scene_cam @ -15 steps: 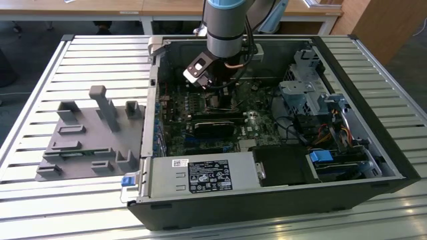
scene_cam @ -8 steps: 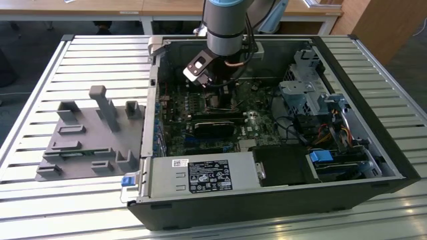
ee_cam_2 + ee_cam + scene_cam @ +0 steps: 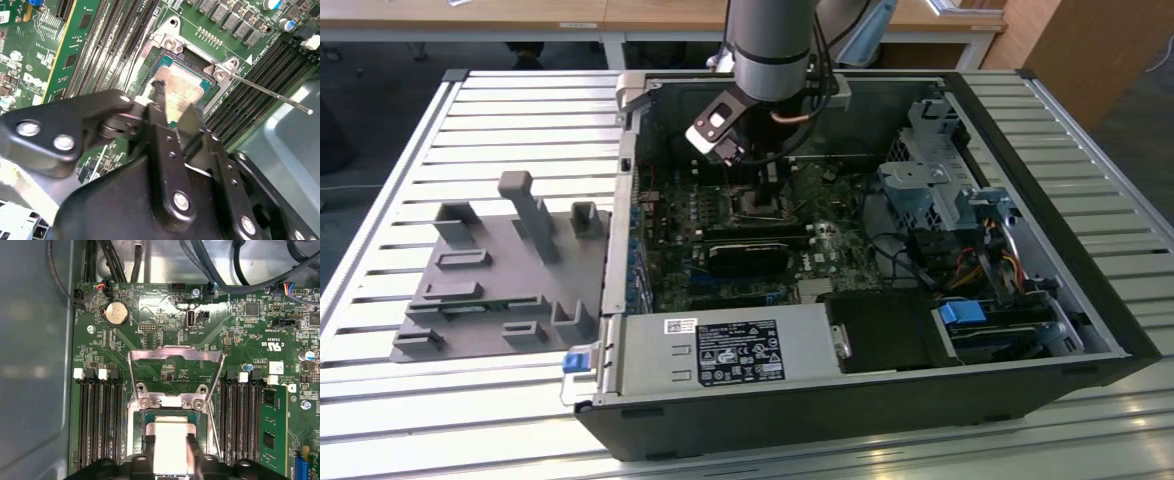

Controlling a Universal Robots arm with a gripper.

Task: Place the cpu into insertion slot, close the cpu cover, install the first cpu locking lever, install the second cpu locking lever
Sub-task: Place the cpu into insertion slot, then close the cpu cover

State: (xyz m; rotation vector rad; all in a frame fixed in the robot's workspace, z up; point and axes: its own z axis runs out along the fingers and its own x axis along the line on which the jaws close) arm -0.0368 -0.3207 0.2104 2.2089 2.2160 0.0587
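My gripper (image 3: 171, 444) is down inside the open black computer case (image 3: 854, 415), over the middle of the green circuit board (image 3: 165, 330). Its two black fingers (image 3: 157, 117) are apart just over the cpu (image 3: 170, 432), a small flat square chip with a silvery-beige metal top, not gripping it. The chip lies level within the insertion slot (image 3: 142, 426), the small square black socket with a thin metal rim. Whether it is fully seated or just above the contacts I cannot tell. I judge the first step almost finished, with my grip already let go.

The rest is undone. The cpu cover (image 3: 150, 353), a thin silvery metal frame plate with a square window, stands swung open on its hinge at the slot's edge, and the board shows through its window. In the second wrist view a thin steel locking lever (image 3: 270, 93) juts free from one corner of the slot, unlatched; the other lever I cannot pick out.

Long black memory slots (image 3: 95, 425) run close along both sides of the socket. A round silver coin battery (image 3: 116, 314) lies beyond the cover, and black cables (image 3: 220, 270) hang at the board's far edge. On the slatted metal table (image 3: 400, 410), beside the case on the exterior view's left, rests a grey moulded fixture (image 3: 487, 270). The raised cover and the loose lever stand closest to my fingers, and I judge them the things most in the way.
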